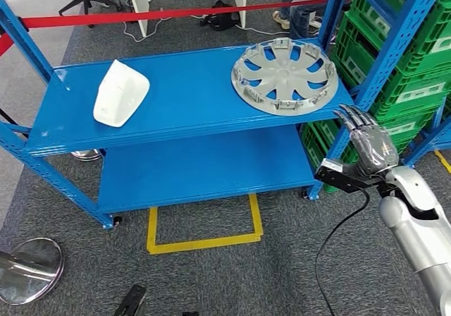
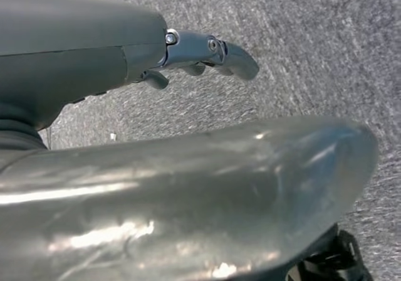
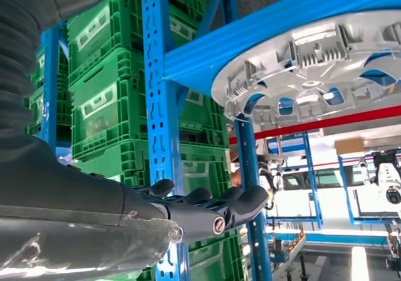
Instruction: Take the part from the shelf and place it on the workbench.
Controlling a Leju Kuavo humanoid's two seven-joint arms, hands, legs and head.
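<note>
A grey wheel cover [image 1: 285, 75] lies flat on the right end of the blue shelf's top board [image 1: 186, 94]; the right wrist view shows the wheel cover [image 3: 312, 68] too. A white moulded part [image 1: 120, 92] rests on the same board, towards the left. My right hand [image 1: 368, 143] hovers just beyond the shelf's right front corner, below and right of the wheel cover, fingers stretched out and apart, holding nothing. In the right wrist view the right hand [image 3: 198, 209] reaches out flat. My left hand [image 2: 189, 55] hangs over the grey carpet with nothing in it, fingers loosely extended.
Green crates [image 1: 420, 62] fill a blue rack to the right, close behind my right hand. The lower shelf board [image 1: 202, 168] is bare. A red barrier tape [image 1: 159, 14] runs behind the shelf. A shiny metal disc [image 1: 29, 270] lies on the carpet at lower left. Yellow floor marking [image 1: 204, 242] sits below the shelf.
</note>
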